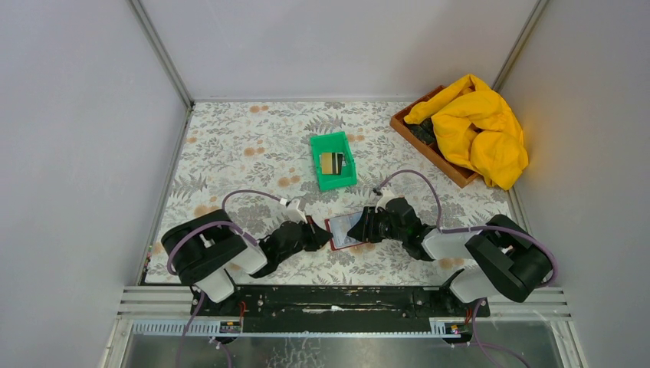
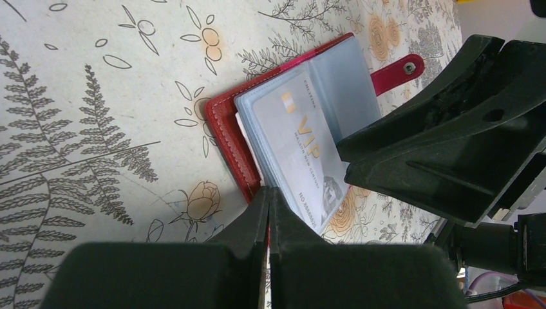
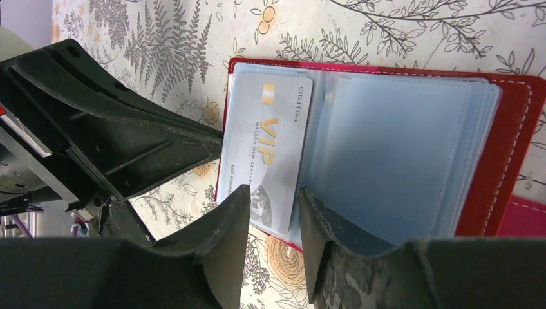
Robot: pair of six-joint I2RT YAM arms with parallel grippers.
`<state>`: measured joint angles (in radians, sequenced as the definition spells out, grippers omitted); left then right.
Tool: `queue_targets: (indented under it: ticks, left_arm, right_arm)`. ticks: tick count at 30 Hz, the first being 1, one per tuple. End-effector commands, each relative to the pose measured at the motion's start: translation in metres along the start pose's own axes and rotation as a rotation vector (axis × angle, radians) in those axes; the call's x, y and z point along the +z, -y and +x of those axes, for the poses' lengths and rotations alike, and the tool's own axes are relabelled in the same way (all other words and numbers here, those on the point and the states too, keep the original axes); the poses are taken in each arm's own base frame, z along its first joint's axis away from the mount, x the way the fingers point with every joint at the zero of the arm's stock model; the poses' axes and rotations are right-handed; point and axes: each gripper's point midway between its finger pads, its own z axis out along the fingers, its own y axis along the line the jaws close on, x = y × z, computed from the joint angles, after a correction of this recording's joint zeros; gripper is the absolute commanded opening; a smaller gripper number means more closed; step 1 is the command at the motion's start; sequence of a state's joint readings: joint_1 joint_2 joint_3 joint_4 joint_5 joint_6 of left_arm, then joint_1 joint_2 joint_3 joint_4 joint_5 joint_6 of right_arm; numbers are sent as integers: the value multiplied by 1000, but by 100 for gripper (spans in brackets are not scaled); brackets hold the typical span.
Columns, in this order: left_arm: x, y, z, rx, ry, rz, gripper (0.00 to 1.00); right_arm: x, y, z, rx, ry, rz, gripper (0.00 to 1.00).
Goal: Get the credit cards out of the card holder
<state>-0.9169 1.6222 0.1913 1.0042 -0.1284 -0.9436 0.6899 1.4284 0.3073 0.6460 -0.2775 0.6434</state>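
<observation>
**Right pincer straddles the VIP card; left is shut at the holder's edge**

Your right gripper (image 3: 273,193) has its fingers slightly spread, one on each side of the near end of the pale VIP card (image 3: 267,129). You cannot tell from the wrist view whether either finger is touching it. That card lies on the left-hand page of the pale blue sleeves (image 3: 386,148), and its near end lies inside the edge of the red cover.

Your left gripper (image 2: 269,193) has its fingers pressed together, tips at the edge of the card holder (image 2: 222,122). Whether the red cover is caught between them is not clear.

The card holder lies open on the floral table (image 1: 245,146) between the two grippers, with its snap stud (image 2: 409,67) on the far tab. Further back stands the green bin (image 1: 328,136), with a gold-tan and a black card (image 1: 331,162) inside. At the far right, a wooden tray (image 1: 428,156) carries a yellow cloth (image 1: 479,126).
</observation>
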Motion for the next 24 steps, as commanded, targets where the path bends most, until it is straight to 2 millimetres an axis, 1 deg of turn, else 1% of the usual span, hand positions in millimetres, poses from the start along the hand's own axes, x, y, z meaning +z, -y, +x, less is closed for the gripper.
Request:
queue_targets:
  ticks: [1,5,8,13,20,24]
  left_arm:
    - [3,-4,7,26,-22,-10,0]
    - [4,-4,9,28,-32,-8,0]
    - [5,-2,10,27,-37,-2,0]
    - [6,2,11,39,-55,5,0]
    - [11,1,12,67,-74,-15,0]
    - [12,3,13,69,-82,-8,0]
  right_arm:
    - [3,5,-7,-20,34,10,41]
    - [5,-7,-5,-9,21,-61,41]
    - [3,-17,-9,4,36,-112,41]
    - [-1,-23,-16,-7,56,-128,41]
    - [-8,-35,-24,-19,81,-170,41]
    - [-5,-34,-21,-11,67,-178,41]
